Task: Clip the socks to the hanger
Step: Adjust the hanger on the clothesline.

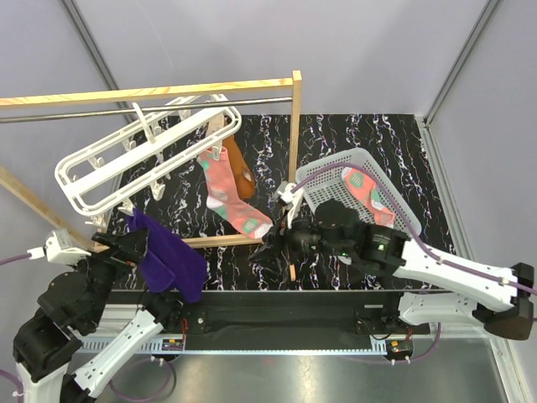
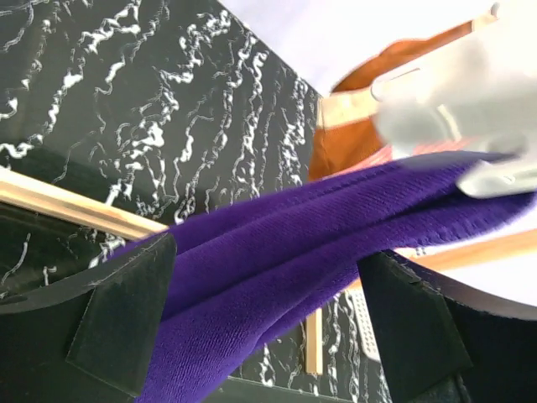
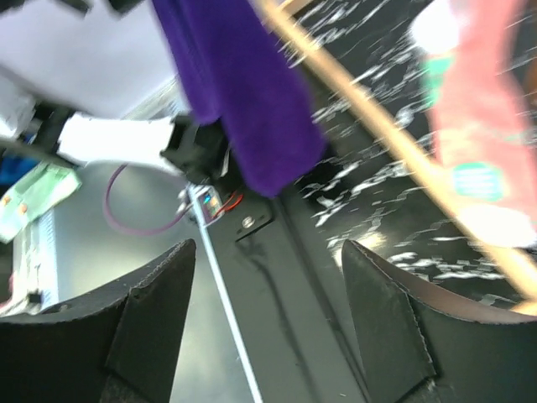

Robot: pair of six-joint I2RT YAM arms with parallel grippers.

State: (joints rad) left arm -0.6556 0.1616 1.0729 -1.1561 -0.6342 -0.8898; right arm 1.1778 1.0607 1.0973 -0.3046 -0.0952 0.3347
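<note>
The white hanger (image 1: 143,155) hangs tilted from the metal rod at upper left. One coral-pink sock (image 1: 231,197) with teal and white patches dangles from its right side; it also shows in the right wrist view (image 3: 478,126). A second coral-pink sock (image 1: 369,191) lies in the basket. My left gripper (image 1: 134,245) is open, and its wide-apart fingers (image 2: 126,311) flank a plain purple sock (image 2: 277,243) held above by a blurred white clip (image 2: 470,101). My right gripper (image 1: 273,239) is open and empty (image 3: 268,260), low near the coral sock's toe.
A wooden rack (image 1: 295,126) with a metal rod (image 1: 50,115) carries the hanger; its base bar (image 3: 377,126) crosses the black marbled table. An orange-brown sock (image 1: 241,172) hangs behind the coral one. The white mesh basket (image 1: 331,172) stands at right.
</note>
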